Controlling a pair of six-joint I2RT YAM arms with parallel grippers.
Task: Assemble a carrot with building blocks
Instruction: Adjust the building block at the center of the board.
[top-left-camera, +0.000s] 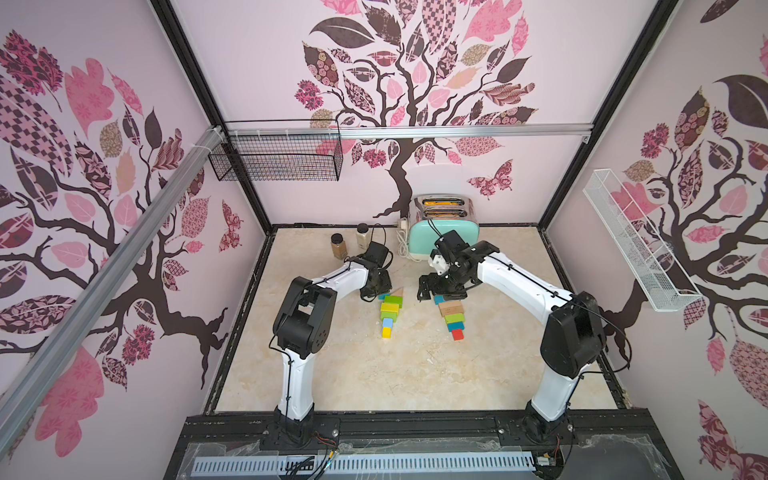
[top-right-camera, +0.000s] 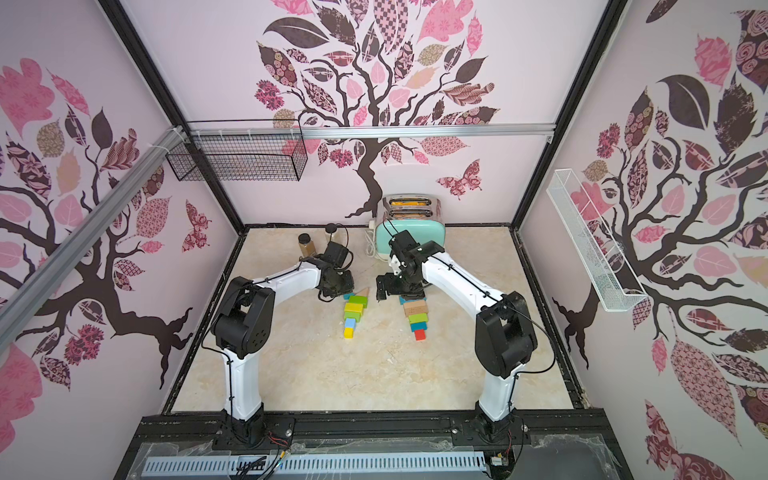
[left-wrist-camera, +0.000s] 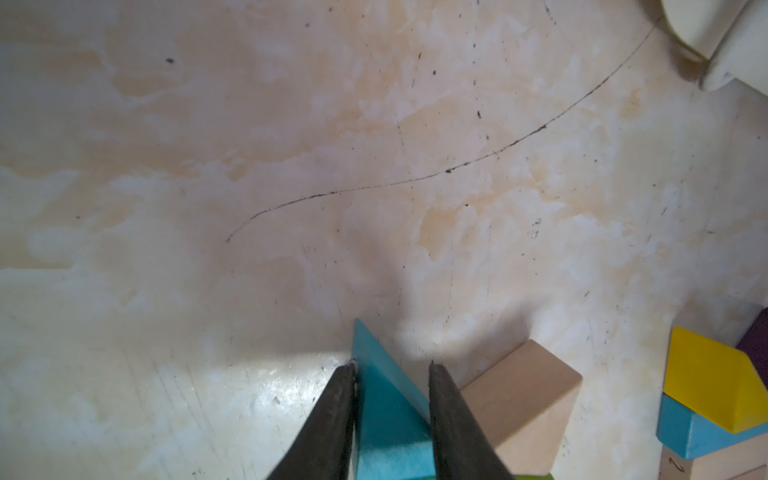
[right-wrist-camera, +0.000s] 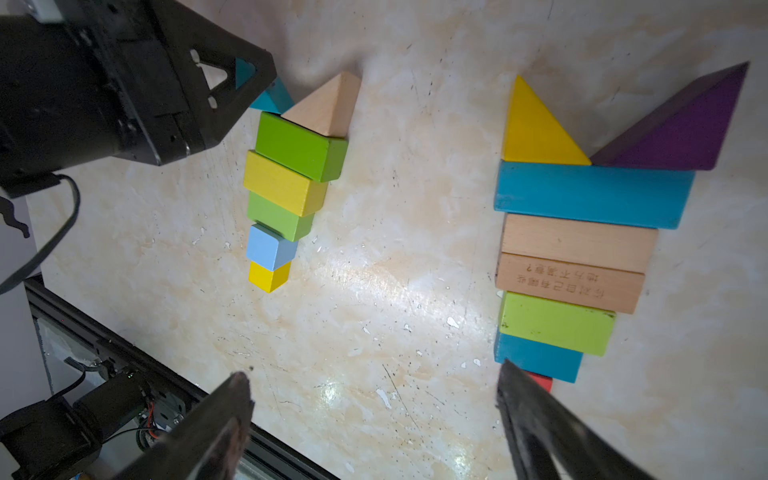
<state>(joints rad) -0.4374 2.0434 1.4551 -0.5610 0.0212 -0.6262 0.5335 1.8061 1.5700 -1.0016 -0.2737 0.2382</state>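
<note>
As left gripper (left-wrist-camera: 392, 365) pinches it, teal wedge (left-wrist-camera: 386, 415) lies beside tan wedge (left-wrist-camera: 523, 407).

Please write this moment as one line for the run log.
left gripper: shut on teal wedge, beside tan wedge | right gripper: open, empty

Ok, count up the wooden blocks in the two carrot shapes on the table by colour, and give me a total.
Green blocks: 3
Yellow blocks: 3
Teal blocks: 3
Plain tan blocks: 3
Light blue cube: 1
Purple wedge: 1
Red block: 1
Total: 15
</note>
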